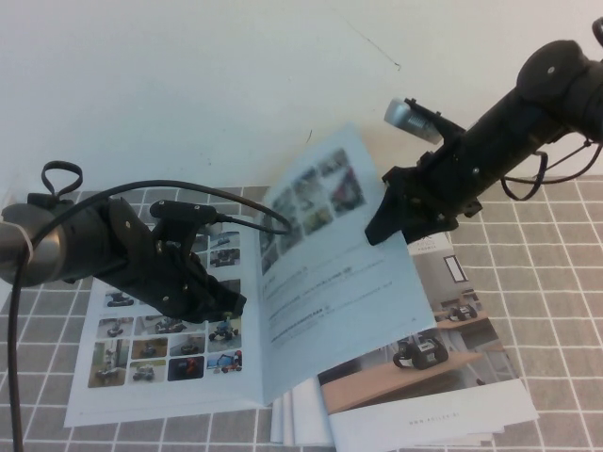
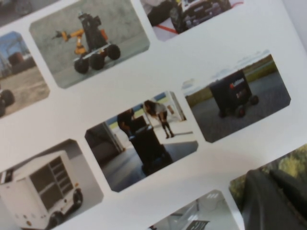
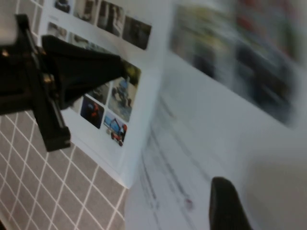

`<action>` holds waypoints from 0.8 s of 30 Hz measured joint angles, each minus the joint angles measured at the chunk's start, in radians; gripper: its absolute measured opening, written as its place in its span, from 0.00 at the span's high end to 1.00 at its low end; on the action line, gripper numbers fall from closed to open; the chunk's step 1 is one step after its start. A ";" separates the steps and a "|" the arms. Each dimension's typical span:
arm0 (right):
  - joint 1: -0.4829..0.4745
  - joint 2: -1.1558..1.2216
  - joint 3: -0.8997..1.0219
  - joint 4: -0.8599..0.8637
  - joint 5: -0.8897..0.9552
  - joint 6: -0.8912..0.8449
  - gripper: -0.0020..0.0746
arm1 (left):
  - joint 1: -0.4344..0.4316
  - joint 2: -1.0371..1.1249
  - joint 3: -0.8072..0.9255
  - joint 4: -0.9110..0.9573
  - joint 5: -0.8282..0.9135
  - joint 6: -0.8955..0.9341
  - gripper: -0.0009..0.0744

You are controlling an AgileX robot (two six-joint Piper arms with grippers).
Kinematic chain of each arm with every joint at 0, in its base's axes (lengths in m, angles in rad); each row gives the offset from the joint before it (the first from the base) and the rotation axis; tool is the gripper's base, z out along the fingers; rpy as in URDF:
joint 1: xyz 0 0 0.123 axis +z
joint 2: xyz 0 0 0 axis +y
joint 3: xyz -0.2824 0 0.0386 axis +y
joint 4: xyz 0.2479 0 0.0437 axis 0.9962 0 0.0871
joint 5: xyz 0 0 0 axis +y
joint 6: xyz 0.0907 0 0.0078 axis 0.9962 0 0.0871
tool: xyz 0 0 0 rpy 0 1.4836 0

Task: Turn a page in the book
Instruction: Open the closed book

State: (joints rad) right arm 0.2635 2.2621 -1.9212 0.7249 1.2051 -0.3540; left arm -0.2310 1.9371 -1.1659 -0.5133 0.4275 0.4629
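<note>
The book [image 1: 113, 400] lies open on the grey tiled mat, its left leaf filled with robot photos. My left gripper [image 1: 234, 306] is shut, tip pressed down on that leaf near the spine; it also shows in the left wrist view [image 2: 271, 201] and the right wrist view [image 3: 120, 69]. The page [image 1: 330, 282], with a small photo grid above text lines, stands lifted and tilted over the spine. My right gripper [image 1: 377, 234] is part open at its outer right edge. In the right wrist view one finger [image 3: 225, 206] lies on the page [image 3: 230, 120]; the other is hidden behind it.
Stacked brochures [image 1: 443, 377] with a robots-on-desk cover lie under and to the right of the book. The grey tiled mat [image 1: 556, 311] covers the table up to a white wall. A black cable [image 1: 14, 377] hangs from the left arm.
</note>
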 joint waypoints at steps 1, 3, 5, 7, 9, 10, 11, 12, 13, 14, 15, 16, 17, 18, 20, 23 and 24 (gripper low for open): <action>0.000 -0.005 -0.013 0.003 0.001 0.010 0.54 | 0.000 0.000 0.000 -0.002 0.000 0.000 0.99; 0.000 -0.013 -0.027 0.005 0.004 0.024 0.54 | 0.000 0.000 0.000 -0.009 0.000 0.006 0.99; 0.004 -0.017 -0.031 0.007 0.004 0.042 0.54 | 0.000 0.000 0.000 -0.012 0.000 0.009 0.99; 0.006 -0.017 -0.031 0.007 0.004 0.046 0.54 | 0.000 0.000 0.000 -0.016 0.000 0.009 0.99; 0.013 -0.017 -0.031 0.007 0.004 0.049 0.54 | 0.000 0.000 0.000 -0.017 0.000 0.009 0.99; 0.017 -0.017 -0.031 0.007 0.004 0.049 0.54 | 0.000 0.000 0.000 -0.017 0.000 0.009 0.99; 0.024 -0.017 -0.031 0.007 0.004 0.050 0.54 | 0.000 0.000 0.000 -0.017 0.000 0.007 0.99; 0.025 -0.017 -0.031 0.009 0.004 0.051 0.54 | 0.000 0.000 0.000 -0.017 0.000 0.007 0.99; 0.030 -0.017 -0.031 0.011 0.006 0.053 0.54 | 0.000 0.000 0.000 -0.017 0.000 0.005 0.99; 0.029 -0.017 -0.031 0.016 0.006 0.053 0.54 | 0.000 0.000 0.000 -0.017 0.000 0.003 0.99; 0.029 -0.017 -0.031 0.025 0.006 0.053 0.54 | 0.000 0.000 0.000 -0.017 0.000 0.001 0.99; 0.029 -0.017 -0.031 0.042 0.006 0.053 0.54 | 0.000 0.000 0.000 -0.018 0.000 0.001 0.99; 0.029 -0.017 -0.031 0.064 0.007 0.051 0.54 | 0.000 0.000 0.000 -0.020 0.000 0.001 0.99; 0.029 -0.017 -0.031 0.103 0.007 0.039 0.54 | 0.000 0.000 0.000 -0.022 0.000 0.001 0.99; 0.032 -0.017 -0.031 0.215 0.007 -0.011 0.54 | 0.000 0.000 0.000 -0.026 0.000 0.001 0.99; 0.043 -0.017 -0.031 0.373 0.007 -0.077 0.54 | 0.000 0.000 0.000 -0.028 0.000 0.001 0.99; 0.048 -0.017 -0.033 0.411 0.007 -0.088 0.54 | 0.000 0.000 0.000 -0.028 0.000 0.001 0.99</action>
State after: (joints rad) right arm 0.3117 2.2449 -1.9544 1.1356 1.2123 -0.4421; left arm -0.2310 1.9371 -1.1659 -0.5411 0.4275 0.4637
